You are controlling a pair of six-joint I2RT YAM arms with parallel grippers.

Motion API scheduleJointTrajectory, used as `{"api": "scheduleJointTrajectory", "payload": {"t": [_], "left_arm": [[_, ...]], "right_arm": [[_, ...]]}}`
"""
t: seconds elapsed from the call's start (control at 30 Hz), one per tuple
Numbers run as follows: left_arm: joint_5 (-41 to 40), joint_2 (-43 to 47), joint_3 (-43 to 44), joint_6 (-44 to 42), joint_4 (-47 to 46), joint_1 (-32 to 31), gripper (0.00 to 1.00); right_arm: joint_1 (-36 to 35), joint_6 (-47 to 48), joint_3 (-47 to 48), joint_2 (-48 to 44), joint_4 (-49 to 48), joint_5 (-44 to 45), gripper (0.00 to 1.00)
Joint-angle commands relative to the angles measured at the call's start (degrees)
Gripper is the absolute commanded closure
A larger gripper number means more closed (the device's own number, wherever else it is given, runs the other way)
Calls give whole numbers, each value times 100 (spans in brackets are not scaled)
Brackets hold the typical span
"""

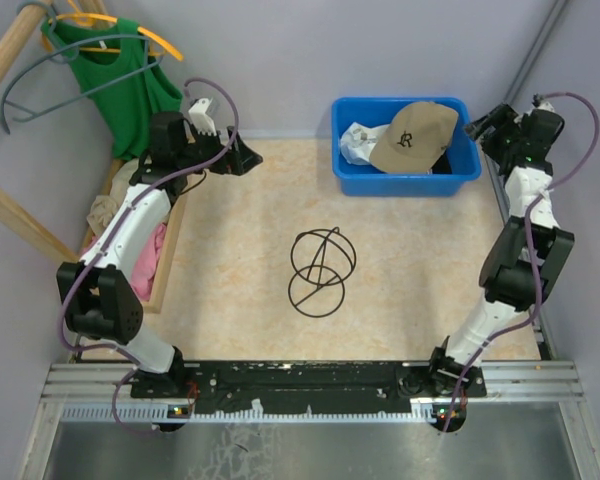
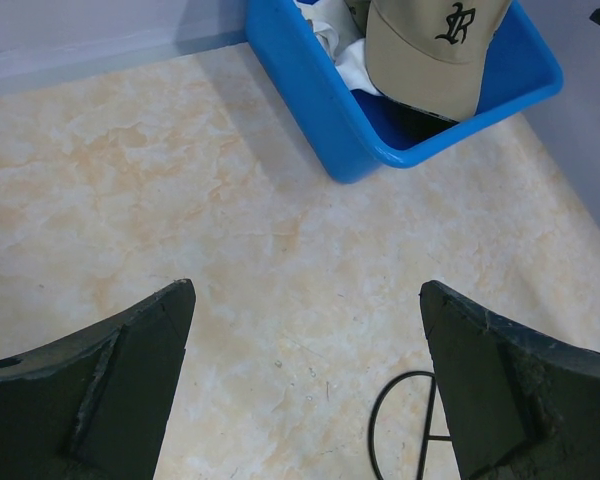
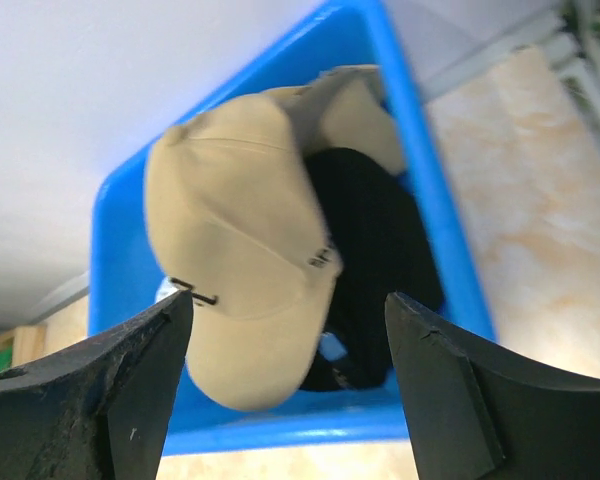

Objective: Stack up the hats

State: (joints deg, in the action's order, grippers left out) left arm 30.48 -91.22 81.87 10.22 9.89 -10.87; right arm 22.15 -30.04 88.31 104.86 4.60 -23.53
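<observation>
Hats [image 2: 420, 60] lie piled in the blue bin [image 1: 405, 182] at the table's [image 1: 410, 290] far right corner, a tan cap [image 1: 412, 135] on top, a black cap [image 3: 370, 250] beneath. Right gripper [image 3: 288, 305] hangs beside the bin, fingers [image 3: 110, 380] spread, empty; left gripper [image 2: 305, 295], also spread, sits near the far left edge. Stacking looks unstarted; next, the right fingers must close on the tan cap's crown.

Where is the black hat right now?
In the right wrist view the black hat lies inside the blue bin, partly under the tan hat; the bin sits far right on the table.
</observation>
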Motion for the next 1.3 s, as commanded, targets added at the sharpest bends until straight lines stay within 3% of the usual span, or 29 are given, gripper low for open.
{"api": "scheduleJointTrajectory", "payload": {"t": [0.0,0.27,0.73,0.87,0.97,1.07,1.17,1.27], "left_arm": [[129,-39,229,-140,-142,-29,1],[43,15,228,-274,-75,-29,0],[37,-79,423,-291,-23,-29,1],[20,-114,465,-287,-22,-34,1],[48,-148,545,-288,-16,-38,2],[101,-262,760,-269,62,-46,10],[410,-633,1373,-175,433,-58,14],[713,-920,1866,-60,549,-145,11]], "right_arm": [[-375,-86,779,552,-648,-552,22],[-780,-143,1706,1685,-805,-345,19],[-1049,-228,2462,2708,-971,-303,8],[-1098,-357,2565,2810,-878,-128,26],[-1099,-308,2564,2684,-701,65,60],[-1092,-2,2545,2317,-359,341,95],[-1041,225,2469,1894,-82,388,99],[-907,217,2270,1438,-31,205,100]]}}
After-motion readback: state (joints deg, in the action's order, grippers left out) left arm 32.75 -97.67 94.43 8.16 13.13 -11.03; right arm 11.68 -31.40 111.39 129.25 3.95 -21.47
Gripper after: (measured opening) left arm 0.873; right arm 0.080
